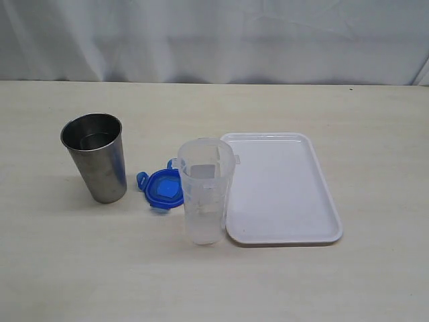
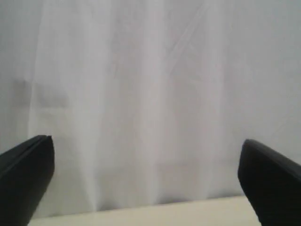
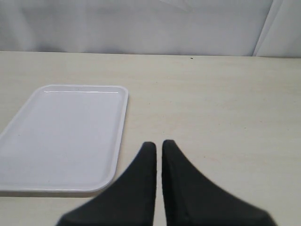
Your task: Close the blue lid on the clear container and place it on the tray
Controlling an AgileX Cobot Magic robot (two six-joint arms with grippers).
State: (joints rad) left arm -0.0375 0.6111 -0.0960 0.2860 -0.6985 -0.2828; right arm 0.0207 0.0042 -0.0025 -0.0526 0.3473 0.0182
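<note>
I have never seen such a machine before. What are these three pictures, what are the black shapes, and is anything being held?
This is a robot with two arms, each ending in a two-fingered gripper. One picture looks at the whole pale table from outside. On it stand a steel cup and a tall clear plastic container, open on top, with a small blue plastic lid lying between them and a flat white tray alongside. The other two pictures come from cameras on the wrists; the black shapes are gripper fingers. The left gripper is open, facing a white curtain. The right gripper is shut, above the table beside the tray. Nothing is held.
</note>
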